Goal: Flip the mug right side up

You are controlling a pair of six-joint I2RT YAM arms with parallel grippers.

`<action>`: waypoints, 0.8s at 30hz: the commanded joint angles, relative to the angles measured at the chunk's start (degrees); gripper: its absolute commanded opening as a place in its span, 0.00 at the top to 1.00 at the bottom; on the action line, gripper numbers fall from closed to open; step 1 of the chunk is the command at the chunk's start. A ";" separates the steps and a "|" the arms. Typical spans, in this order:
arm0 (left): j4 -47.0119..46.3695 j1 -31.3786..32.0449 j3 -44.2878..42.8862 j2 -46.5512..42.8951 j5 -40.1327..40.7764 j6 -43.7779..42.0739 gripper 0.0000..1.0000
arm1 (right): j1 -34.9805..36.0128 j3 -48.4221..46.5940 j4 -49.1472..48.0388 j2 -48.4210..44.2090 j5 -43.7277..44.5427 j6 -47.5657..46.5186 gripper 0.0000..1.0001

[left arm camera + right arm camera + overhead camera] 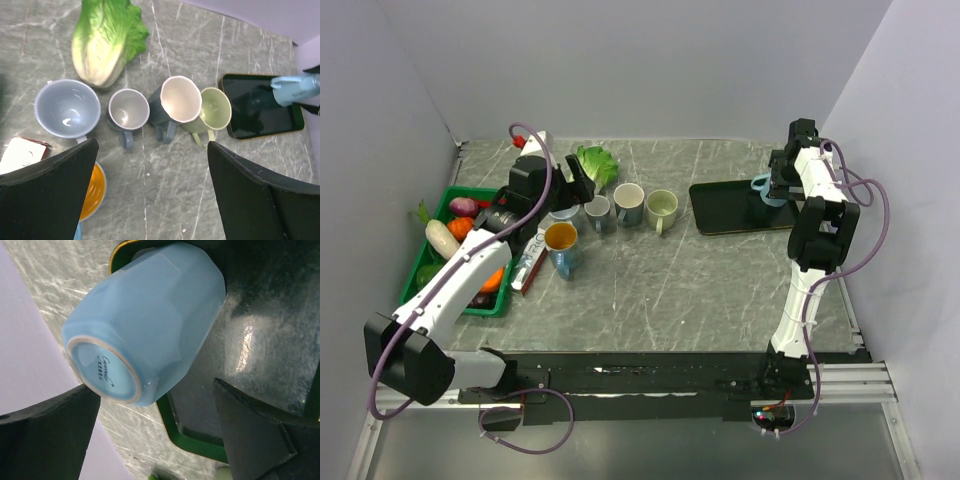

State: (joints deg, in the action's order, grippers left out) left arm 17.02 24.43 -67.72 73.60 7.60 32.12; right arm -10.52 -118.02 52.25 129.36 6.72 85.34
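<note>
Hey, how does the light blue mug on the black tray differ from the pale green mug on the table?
Pose: the light blue mug sits mouth down with its base showing, while the pale green mug stands upright, mouth open upward.
Place: the light blue mug is on the black tray; the pale green mug is on the table, right beside a dark mug.
Colour: blue against green.
Both are glazed mugs.

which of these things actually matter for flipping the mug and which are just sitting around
For the job:
- light blue mug, base showing
- black tray it sits on
- right gripper, open at the mug

Just lying about:
- four upright mugs in a row
- orange-lined mug
- cabbage
- green crate of vegetables
- carton
</note>
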 commanded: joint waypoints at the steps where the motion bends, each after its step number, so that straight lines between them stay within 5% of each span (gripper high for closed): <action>1: -3.04 -1.04 0.75 -2.59 0.67 0.22 0.04 | -0.99 -1.69 10.58 0.19 4.09 2.81 0.02; 24: -3.48 -2.80 3.83 -4.34 0.05 1.63 0.04 | 2.61 -9.15 21.84 0.71 17.53 -1.93 0.02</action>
State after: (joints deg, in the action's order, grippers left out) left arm 15.66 22.02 -64.47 71.53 7.38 32.82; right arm -8.78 -121.93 69.17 129.47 18.98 84.05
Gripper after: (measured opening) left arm 0.966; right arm 0.980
